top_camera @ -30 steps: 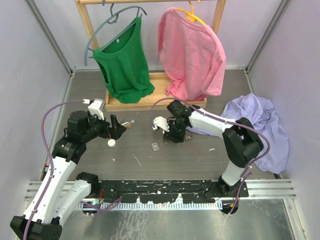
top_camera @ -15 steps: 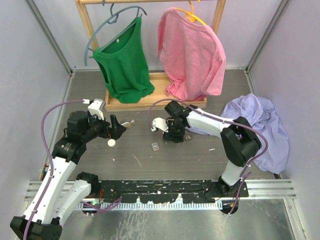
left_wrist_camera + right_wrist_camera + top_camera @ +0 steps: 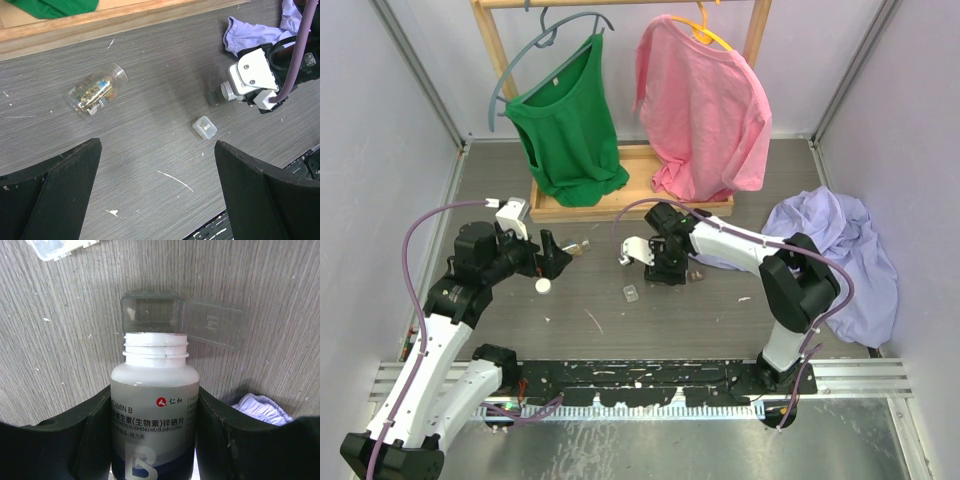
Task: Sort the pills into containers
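My right gripper [image 3: 154, 396] is shut on a white Vitamin B bottle [image 3: 154, 430] with no cap. The bottle's open neck points at a small clear container [image 3: 152, 313] on the table, whose clear lid [image 3: 216, 323] is flipped open to the right. In the top view the right gripper [image 3: 658, 264] is low over the table centre. A second small clear container [image 3: 631, 292] sits closed nearby and also shows in the left wrist view [image 3: 205, 127]. My left gripper [image 3: 157, 150] is open and empty. It hovers near a clear jar [image 3: 97, 92] lying on its side with pills inside.
A white cap [image 3: 543, 285] lies below the left gripper. A small dark tub [image 3: 696, 275] sits right of the right gripper. A wooden rack base [image 3: 630, 205] with green and pink shirts stands behind. A lilac cloth [image 3: 840, 250] lies at the right.
My right gripper still holds the bottle. The left arm has not moved.
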Robot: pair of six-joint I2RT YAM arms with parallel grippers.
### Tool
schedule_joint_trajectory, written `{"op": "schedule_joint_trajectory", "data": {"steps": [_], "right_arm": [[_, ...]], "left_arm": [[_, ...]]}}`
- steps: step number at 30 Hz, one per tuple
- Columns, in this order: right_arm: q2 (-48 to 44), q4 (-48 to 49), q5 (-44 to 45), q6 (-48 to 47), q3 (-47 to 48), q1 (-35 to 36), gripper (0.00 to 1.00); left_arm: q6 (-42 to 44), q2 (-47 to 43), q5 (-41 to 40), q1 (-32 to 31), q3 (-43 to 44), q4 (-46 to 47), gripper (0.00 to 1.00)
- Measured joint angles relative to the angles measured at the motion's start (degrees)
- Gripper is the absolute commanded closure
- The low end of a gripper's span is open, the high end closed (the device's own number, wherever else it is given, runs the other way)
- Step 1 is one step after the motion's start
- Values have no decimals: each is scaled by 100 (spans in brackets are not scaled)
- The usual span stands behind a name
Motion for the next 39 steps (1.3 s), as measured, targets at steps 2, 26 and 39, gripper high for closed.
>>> {"op": "schedule_joint_trajectory", "data": {"steps": [2, 26, 39], "right_arm": [[26, -26, 28, -7, 7, 9, 99], [352, -431, 195, -24, 391, 122, 99], [431, -675, 280, -37, 577, 203, 99]], "left_arm": [[0, 0, 0, 0, 0, 0, 2], [0, 0, 0, 0, 0, 0, 2], [0, -33, 0, 0, 0, 0, 2]]}}
